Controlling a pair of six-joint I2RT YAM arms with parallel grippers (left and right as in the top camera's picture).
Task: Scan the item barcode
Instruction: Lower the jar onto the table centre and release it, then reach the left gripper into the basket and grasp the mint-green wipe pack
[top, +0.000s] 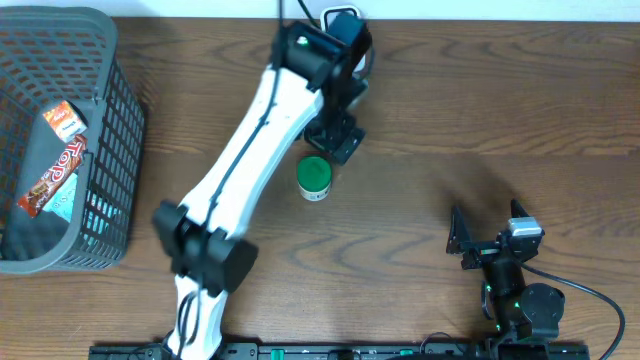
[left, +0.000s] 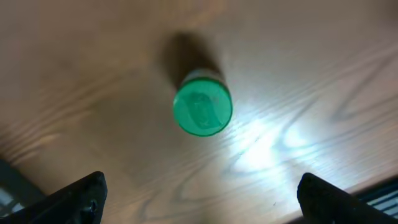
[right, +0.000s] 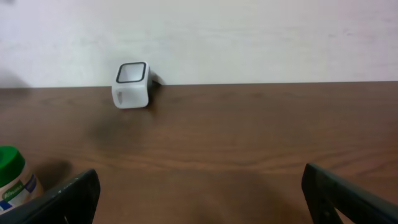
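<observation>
bottle (left: 202, 111) stands, seemingly untouched, below left jaws

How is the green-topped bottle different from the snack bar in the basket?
The bottle stands upright on the table; the snack bar lies slanted inside the basket. The bottle is round with a green lid; the snack bar is long, flat, red-brown. Both look like shop items.

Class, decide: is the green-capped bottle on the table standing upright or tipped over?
Upright. The bottle shows only its round green cap from directly above. The right wrist view shows that cap topping its labelled body.
</observation>
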